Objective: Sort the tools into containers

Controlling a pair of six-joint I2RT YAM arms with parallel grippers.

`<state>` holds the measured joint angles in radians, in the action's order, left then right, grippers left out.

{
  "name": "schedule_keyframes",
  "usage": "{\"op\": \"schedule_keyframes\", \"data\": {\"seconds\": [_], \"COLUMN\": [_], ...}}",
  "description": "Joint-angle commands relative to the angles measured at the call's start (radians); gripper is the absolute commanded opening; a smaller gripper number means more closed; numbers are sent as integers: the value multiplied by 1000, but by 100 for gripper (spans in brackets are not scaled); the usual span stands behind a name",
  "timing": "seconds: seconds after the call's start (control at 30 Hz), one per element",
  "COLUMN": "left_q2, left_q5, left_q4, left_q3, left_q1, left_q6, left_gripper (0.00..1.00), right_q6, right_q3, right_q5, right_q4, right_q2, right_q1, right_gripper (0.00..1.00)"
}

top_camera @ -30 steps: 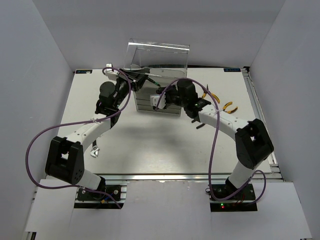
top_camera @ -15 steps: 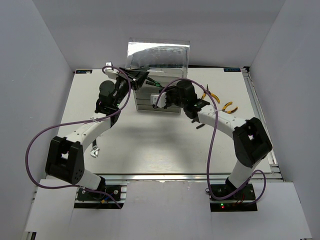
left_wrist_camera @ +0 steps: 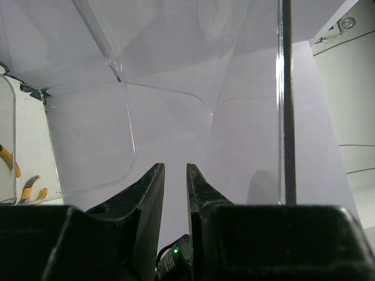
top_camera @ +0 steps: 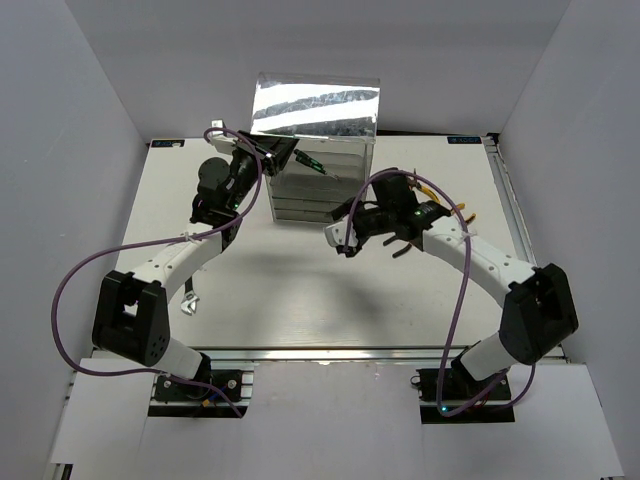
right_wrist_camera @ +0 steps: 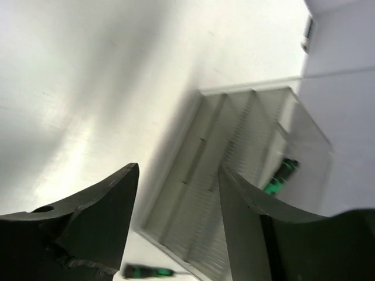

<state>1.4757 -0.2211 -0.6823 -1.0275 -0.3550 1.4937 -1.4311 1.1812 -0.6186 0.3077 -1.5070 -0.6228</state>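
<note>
The clear cabinet [top_camera: 318, 185] of shallow drawers stands at the back centre. My left gripper [top_camera: 278, 155] is at its top left, shut on the rim of a clear lid [top_camera: 315, 108] that is raised and tilted. In the left wrist view the jaws [left_wrist_camera: 174, 167] stand almost together, with the lid [left_wrist_camera: 164, 105] ahead. A black-and-green screwdriver [top_camera: 308, 161] lies in the open cabinet below the lid and also shows in the right wrist view [right_wrist_camera: 283, 173]. My right gripper [top_camera: 340, 240] is open and empty in front of the cabinet [right_wrist_camera: 234, 170]. Orange-handled pliers [top_camera: 455, 208] lie to the right.
A small silver wrench [top_camera: 189, 302] lies by the left arm's elbow. A small black screwdriver [top_camera: 400, 250] lies under the right forearm; a blurred one [right_wrist_camera: 146, 271] shows in the right wrist view. White walls enclose the table on three sides. Purple cables loop off both arms.
My right gripper has drawn back from the cabinet front toward the near side. The lid held by my left gripper has tipped up further.
</note>
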Motion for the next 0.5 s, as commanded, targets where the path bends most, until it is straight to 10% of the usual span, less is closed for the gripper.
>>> {"op": "schedule_keyframes", "data": {"seconds": [0.0,0.47], "left_q2": [-15,-15], "left_q5": [-11,-15], "left_q4": [-39,-39], "left_q3": [-29,-28], "left_q1": [2,7], "left_q6": [-7,-10], "left_gripper": [33,33], "right_q6": [10,726], "right_q3": [-32,-193], "right_q5": [-115,-77], "right_q4": [182,73], "right_q2": [27,53], "right_q1": [18,383], "right_gripper": [62,49]}}
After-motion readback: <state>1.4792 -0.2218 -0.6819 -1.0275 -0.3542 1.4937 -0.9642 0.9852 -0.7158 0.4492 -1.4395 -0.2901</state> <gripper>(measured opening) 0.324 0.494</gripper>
